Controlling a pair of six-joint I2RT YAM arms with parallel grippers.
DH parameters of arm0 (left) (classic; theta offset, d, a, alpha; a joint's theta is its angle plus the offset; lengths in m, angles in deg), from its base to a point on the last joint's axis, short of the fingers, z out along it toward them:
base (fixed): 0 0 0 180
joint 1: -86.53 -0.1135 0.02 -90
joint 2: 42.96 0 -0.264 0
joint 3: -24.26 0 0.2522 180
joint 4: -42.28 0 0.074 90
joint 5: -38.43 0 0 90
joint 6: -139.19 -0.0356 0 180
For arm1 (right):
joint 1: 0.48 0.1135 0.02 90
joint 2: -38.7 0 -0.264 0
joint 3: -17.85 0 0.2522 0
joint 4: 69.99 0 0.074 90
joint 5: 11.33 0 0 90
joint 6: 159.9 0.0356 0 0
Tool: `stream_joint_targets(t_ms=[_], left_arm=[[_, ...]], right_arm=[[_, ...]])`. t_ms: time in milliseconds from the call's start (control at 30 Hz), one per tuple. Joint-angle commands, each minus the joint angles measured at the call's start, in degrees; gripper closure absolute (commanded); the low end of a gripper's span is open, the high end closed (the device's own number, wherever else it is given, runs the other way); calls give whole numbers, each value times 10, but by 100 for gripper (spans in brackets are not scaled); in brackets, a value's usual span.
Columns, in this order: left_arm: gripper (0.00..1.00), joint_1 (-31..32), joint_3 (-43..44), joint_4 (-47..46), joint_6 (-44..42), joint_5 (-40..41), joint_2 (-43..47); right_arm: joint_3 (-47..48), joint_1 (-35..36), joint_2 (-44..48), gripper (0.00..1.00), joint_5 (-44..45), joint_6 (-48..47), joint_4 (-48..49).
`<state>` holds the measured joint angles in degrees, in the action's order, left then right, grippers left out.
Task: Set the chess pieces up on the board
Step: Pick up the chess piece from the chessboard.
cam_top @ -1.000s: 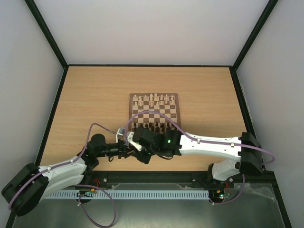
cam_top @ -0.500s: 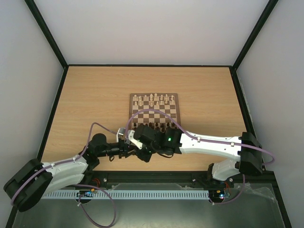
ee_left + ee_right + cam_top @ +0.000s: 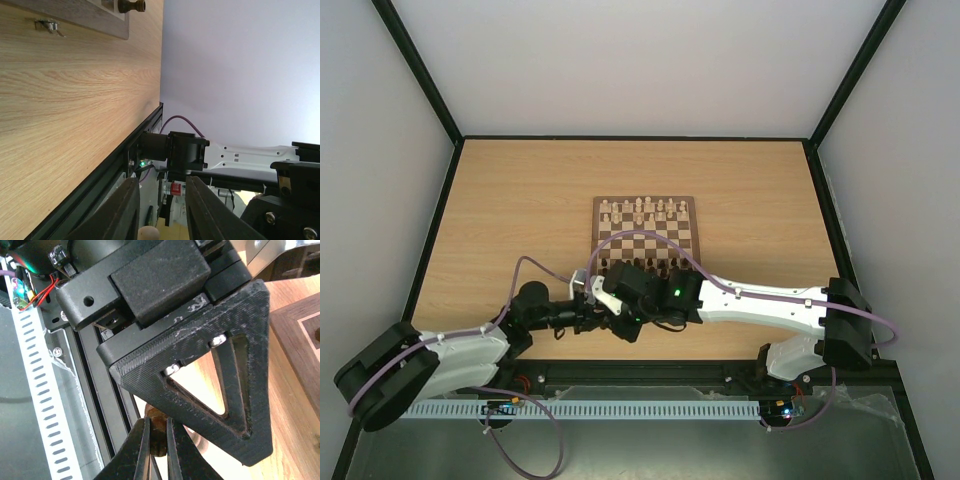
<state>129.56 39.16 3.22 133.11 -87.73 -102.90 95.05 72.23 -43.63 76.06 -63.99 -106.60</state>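
Fingers (image 3: 137, 447) on the right pinch a chess piece (image 3: 158, 432).

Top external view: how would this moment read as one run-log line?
where: both tools meet at near edge of board | right tool: shut on chess piece | left tool: jaws apart around it, grip unclear

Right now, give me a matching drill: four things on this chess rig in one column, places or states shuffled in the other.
1 pale cream wooden chess pieces
2 dark brown wooden chess pieces
3 small metal clasp
4 black right pincer

A shut on a small chess piece
B near end of the brown-and-cream checkered wooden board
C far end of the board
D outer edge of the board's dark border

Pairs: 1-C, 2-B, 3-D, 4-A
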Motion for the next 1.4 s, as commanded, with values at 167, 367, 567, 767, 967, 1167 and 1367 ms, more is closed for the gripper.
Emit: stream_joint_targets(t_ms=[167,367,567,767,967,1167,1367], left_arm=[[85,31,4,0,-35,-44,-14],[78,-11,10,164,-113,12,48],[62,-48,8,277,-156,38,129],[64,-57,-12,303,-155,55,157],[64,-61,-22,486,-158,143,312],[61,-70,-18,603,-151,177,462],[61,-70,-27,582,-156,150,436]], right_arm=[[2,-25,22,97,26,0,80],[-32,-25,42,97,21,17,99],[-48,-25,31,97,53,49,105],[-52,-27,27,97,79,79,127],[-52,-29,-5,95,122,187,83],[-33,-29,-84,96,192,284,12],[-28,-30,-91,96,150,288,41]])
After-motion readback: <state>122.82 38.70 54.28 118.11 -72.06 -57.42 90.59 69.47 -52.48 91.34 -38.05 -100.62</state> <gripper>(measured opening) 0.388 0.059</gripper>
